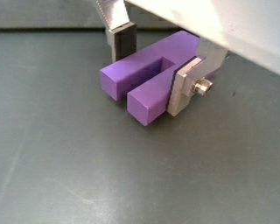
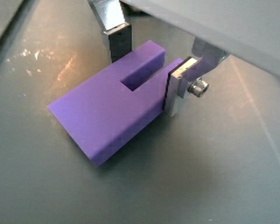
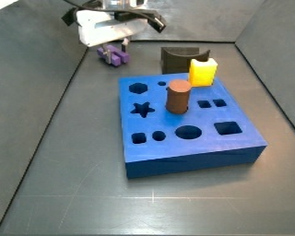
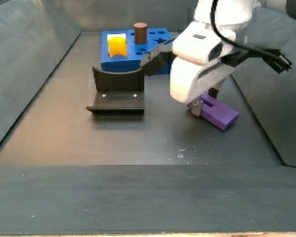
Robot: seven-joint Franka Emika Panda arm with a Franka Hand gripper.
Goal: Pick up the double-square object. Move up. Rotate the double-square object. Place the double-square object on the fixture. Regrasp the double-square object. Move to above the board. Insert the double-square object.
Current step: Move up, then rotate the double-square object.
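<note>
Floor [image 3: 64,138] of dark grey fills the enclosure and carries everything. Largest on it is the blue board [image 3: 187,152], its top cut with shaped holes; a brown cylinder [image 3: 179,96] stands in one hole and a yellow block [image 3: 203,72] stands at the board's far edge. Just beside the board sits the dark fixture [image 4: 117,93], an L-shaped bracket on a base plate. The white arm reaches down well apart from the board, and its gripper [image 1: 157,63] is low over the floor. The double-square object [image 2: 113,105], a purple stepped block with a notch in one end, is held just above the floor, apart from the fixture. The fingers [image 1: 187,87] straddle the notched end of that block, one silver plate on each side; in both wrist views they sit right against its sides, clamped.
</note>
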